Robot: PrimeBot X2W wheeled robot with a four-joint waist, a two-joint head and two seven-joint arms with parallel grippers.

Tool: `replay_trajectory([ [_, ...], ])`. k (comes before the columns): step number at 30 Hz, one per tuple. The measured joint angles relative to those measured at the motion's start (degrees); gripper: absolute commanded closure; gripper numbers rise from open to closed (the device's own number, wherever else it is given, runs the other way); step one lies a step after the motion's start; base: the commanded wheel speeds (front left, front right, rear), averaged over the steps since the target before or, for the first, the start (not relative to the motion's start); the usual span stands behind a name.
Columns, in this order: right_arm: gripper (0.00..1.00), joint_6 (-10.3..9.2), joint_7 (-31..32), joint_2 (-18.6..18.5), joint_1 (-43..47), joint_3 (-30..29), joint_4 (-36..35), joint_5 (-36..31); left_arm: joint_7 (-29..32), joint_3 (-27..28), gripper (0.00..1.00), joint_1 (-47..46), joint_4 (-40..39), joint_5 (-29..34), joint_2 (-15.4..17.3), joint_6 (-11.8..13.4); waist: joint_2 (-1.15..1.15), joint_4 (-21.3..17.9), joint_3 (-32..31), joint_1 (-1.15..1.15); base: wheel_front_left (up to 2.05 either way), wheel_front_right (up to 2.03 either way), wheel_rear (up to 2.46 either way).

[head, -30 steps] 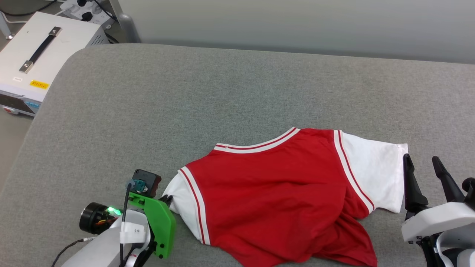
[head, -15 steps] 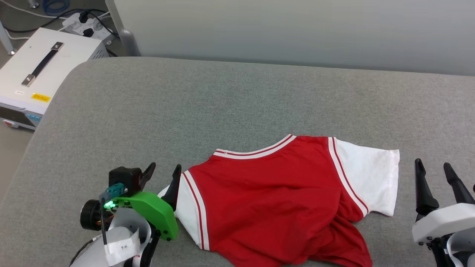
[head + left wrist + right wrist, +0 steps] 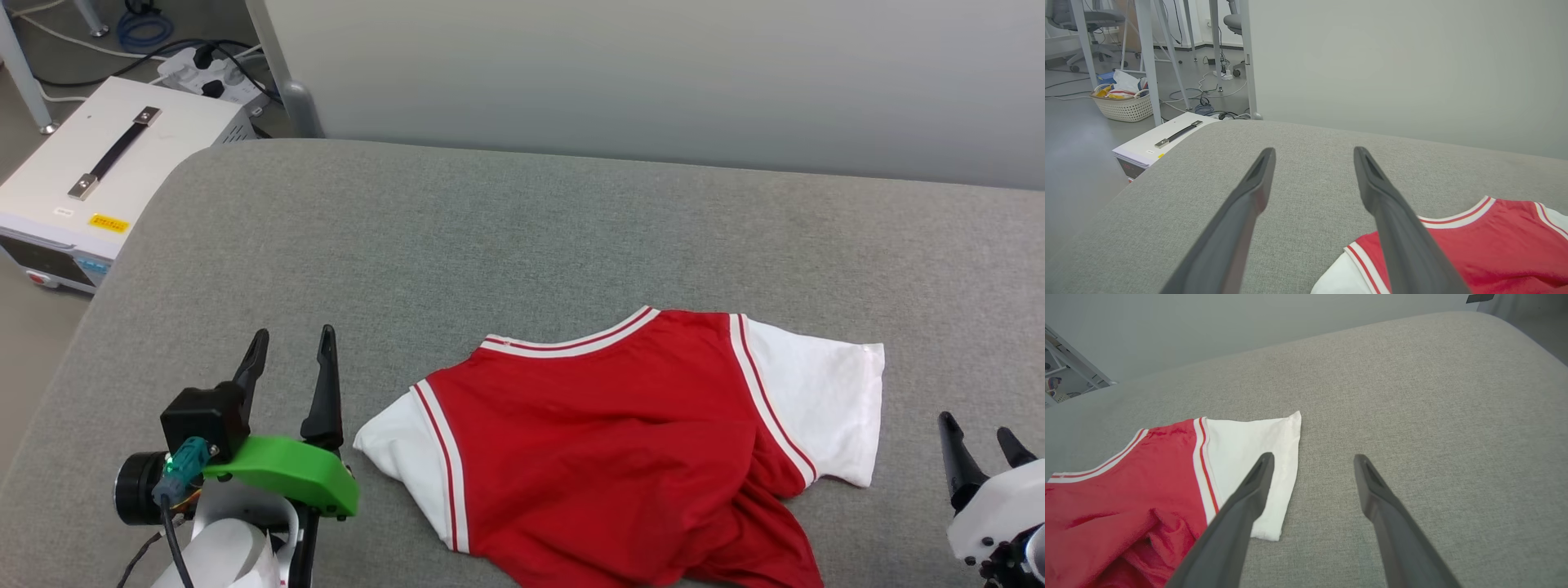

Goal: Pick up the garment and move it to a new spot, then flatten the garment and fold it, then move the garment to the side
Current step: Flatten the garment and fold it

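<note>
Red and white, the garment [image 3: 620, 457] lies on the grey cushion [image 3: 490, 245] between your two tools: just right of your left gripper [image 3: 294, 331], just left of your right gripper [image 3: 975, 425]. Your left arm reaches forward, its fingers pointing away from the robot, spread wide and empty, clear of the near white sleeve [image 3: 400, 453]. A second ago they pinched that sleeve; they have let go and drawn aside. Your right gripper is also spread wide, holding nothing, beside the far white sleeve [image 3: 824, 408], as before.
</note>
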Motion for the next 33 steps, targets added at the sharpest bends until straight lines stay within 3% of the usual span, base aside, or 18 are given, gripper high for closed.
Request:
replay_trajectory([
  [6, 0.0, -0.01, 11.8, -6.8, -4.6, 0.9, 7.0, 4.3, 0.0, 1.1, 0.0, 1.7, -3.6, 2.5, -0.1, 0.2, 0.0, 1.4, 1.2, 0.0, 0.0, 0.0, 0.0],
  [14, 0.0, -0.01, 25.1, -15.7, -16.8, 8.3, 12.8, 9.1, 0.0, 1.9, 0.0, 1.7, -5.4, 4.5, -1.9, -0.6, 0.0, 3.3, 5.2, 0.0, 0.0, 0.0, 0.0],
  [21, 0.0, -0.01, 28.0, -17.9, -24.5, 14.2, 19.7, 10.0, 0.0, 2.9, 0.0, 0.8, -4.9, 5.2, -3.7, -2.3, 0.0, 4.9, 8.8, 0.0, 0.0, 0.0, 0.0],
  [29, 0.0, -0.03, 29.8, -18.0, -26.3, 18.2, 26.8, 12.1, 0.0, 3.8, 0.0, 0.1, -3.3, 5.7, -4.9, -4.2, 0.0, 5.5, 11.7, 0.01, 0.0, 0.0, 0.0],
  [30, 0.32, -0.03, 30.3, -18.1, -26.5, 18.2, 27.1, 12.6, 0.0, 3.8, 0.0, 0.1, -3.1, 5.7, -5.0, -4.4, 0.0, 5.4, 11.9, 0.01, 0.0, 0.0, 0.0],
  [31, 0.87, -0.03, 30.6, -18.1, -26.8, 18.3, 27.4, 13.1, 0.0, 3.9, 0.0, 0.1, -2.8, 5.7, -5.1, -4.6, 0.0, 5.4, 12.1, 0.0, 0.0, 0.0, 0.0],
  [32, 1.0, -0.03, 30.8, -18.1, -26.9, 18.5, 27.6, 13.3, 0.0, 3.9, 0.0, 0.1, -2.5, 5.7, -5.1, -4.7, 0.0, 5.3, 12.2, 0.0, 0.0, 0.0, 0.0],
  [33, 1.0, -0.03, 30.8, -18.3, -27.1, 18.7, 27.6, 13.5, 0.0, 3.9, 0.0, 0.1, -2.2, 5.7, -5.2, -4.9, 0.0, 5.2, 12.3, 0.01, 0.0, 0.0, 0.0],
])
